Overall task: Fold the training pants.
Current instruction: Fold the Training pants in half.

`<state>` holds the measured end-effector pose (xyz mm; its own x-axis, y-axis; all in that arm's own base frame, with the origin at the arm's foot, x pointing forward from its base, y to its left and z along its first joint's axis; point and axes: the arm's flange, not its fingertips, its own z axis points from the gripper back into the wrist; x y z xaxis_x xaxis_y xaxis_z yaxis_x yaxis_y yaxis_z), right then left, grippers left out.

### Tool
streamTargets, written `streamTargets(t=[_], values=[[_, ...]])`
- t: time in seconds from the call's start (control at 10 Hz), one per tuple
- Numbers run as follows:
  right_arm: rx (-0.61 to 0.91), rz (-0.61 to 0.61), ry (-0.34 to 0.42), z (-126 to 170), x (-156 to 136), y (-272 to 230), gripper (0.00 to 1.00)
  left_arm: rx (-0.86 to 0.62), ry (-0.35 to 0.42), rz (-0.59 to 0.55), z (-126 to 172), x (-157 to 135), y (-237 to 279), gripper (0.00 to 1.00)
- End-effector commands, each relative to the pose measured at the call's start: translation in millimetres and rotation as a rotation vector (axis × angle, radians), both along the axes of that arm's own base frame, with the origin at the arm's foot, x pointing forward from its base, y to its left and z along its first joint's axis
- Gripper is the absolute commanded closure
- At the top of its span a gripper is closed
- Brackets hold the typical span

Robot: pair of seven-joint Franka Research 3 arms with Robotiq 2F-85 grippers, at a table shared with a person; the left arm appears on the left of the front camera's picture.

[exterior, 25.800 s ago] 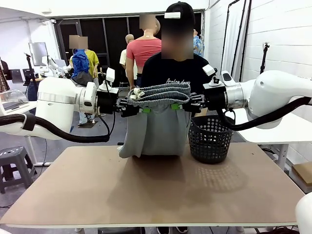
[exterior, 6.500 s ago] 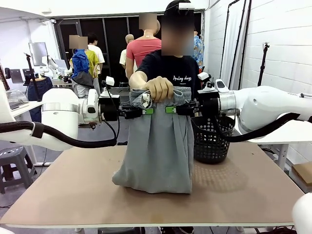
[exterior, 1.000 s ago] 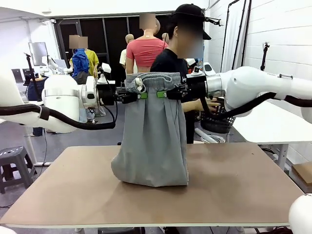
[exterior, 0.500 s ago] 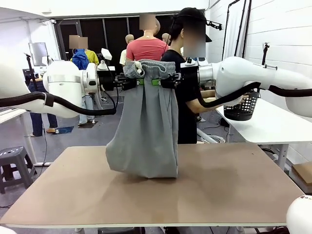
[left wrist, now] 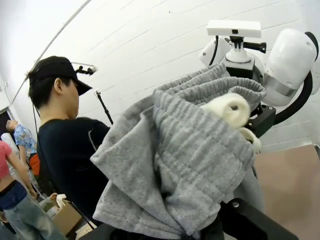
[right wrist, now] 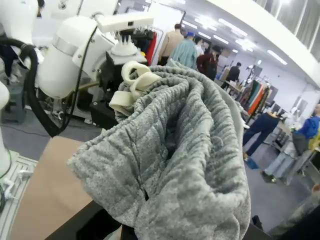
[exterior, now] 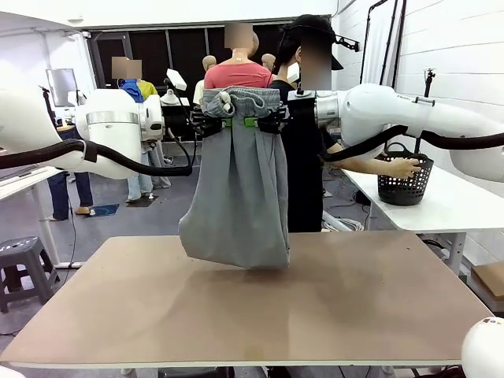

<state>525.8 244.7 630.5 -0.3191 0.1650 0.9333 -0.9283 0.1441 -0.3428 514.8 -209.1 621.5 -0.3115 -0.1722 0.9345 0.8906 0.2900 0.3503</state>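
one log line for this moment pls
left gripper: shut on training pants waistband | right gripper: shut on waistband | pants: hanging, hem just above table | person's hand: on basket

A robotics lab in a white-brick hall: a bare brown table (exterior: 331, 307) stands between two white robot arms, a white side table (exterior: 441, 206) carries a black mesh basket (exterior: 405, 176), and clothing racks (right wrist: 257, 95) and people stand farther back.

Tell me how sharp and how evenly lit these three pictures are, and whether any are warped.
Front view: sharp, even light, the pants casting a soft shadow on the table. Left wrist view: waistband crisp, wide-angle bend in the wall lines, bright white wall. Right wrist view: fabric crisp, background soft, ceiling lights glaring.
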Motion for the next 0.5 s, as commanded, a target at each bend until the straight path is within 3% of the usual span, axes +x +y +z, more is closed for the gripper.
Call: streamTargets(t=[0.0, 0.3, 0.4], values=[[-0.027, -0.074, -0.032, -14, 5, -14, 1.00, 0.010, 0.030, 0.000, -19, 13, 6, 1.00], [-0.067, -0.134, -0.014, -46, 18, -39, 1.00, -0.005, 0.039, -0.027, -46, 20, 11, 1.00], [-0.064, -0.128, 0.025, -56, 15, -44, 1.00, -0.019, 0.068, -0.049, -54, 14, 9, 1.00]])
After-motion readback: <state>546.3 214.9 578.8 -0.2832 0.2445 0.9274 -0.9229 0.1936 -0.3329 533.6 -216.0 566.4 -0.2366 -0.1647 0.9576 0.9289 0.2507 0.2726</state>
